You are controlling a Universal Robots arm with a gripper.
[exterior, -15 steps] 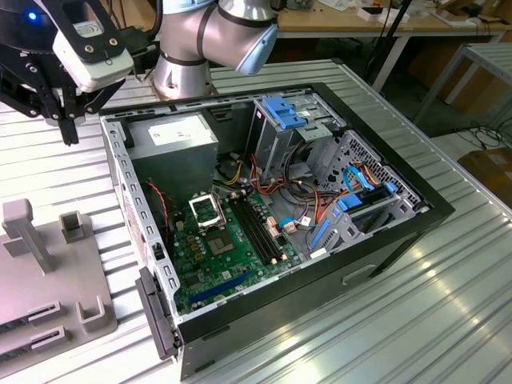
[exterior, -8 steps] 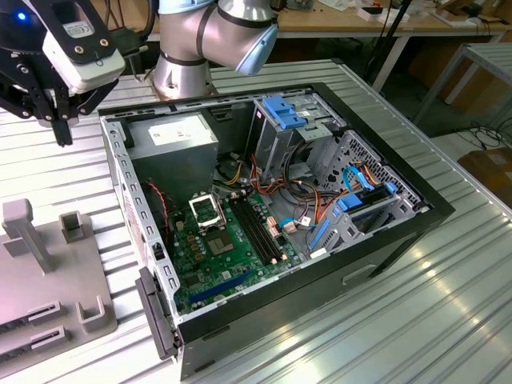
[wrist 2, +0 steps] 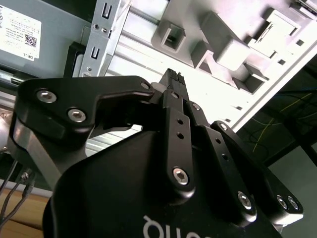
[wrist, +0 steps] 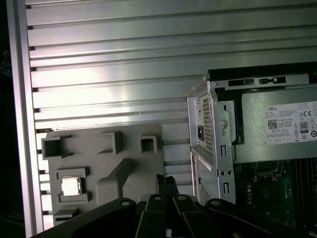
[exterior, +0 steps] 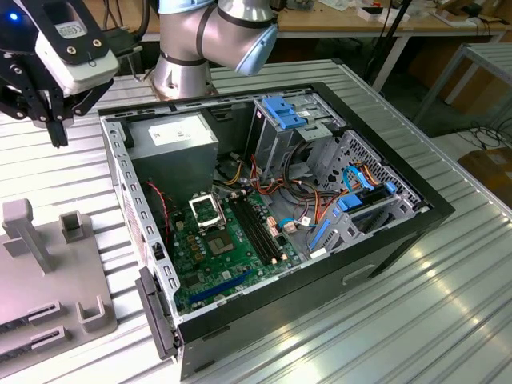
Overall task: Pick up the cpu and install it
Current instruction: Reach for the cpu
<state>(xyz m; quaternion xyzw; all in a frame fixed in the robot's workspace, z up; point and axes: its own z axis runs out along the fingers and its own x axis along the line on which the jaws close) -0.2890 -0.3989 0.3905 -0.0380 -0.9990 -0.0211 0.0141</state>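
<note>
Gripper (wrist: pixel 167 181) fingers pressed together, nothing held; cpu (wrist: pixel 71 186) lies flat in a recess of the grey holder (wrist: pixel 129 144), apart from the gripper; holder rests on the ribbed tabletop (wrist: pixel 124 59), beside the open computer case (wrist: pixel 214 124); silver socket frame (exterior: pixel 206 210) sits on the green board (exterior: pixel 200 272) inside.

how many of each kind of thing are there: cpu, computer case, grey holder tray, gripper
cpu: 1
computer case: 1
grey holder tray: 1
gripper: 1
total: 4
</note>
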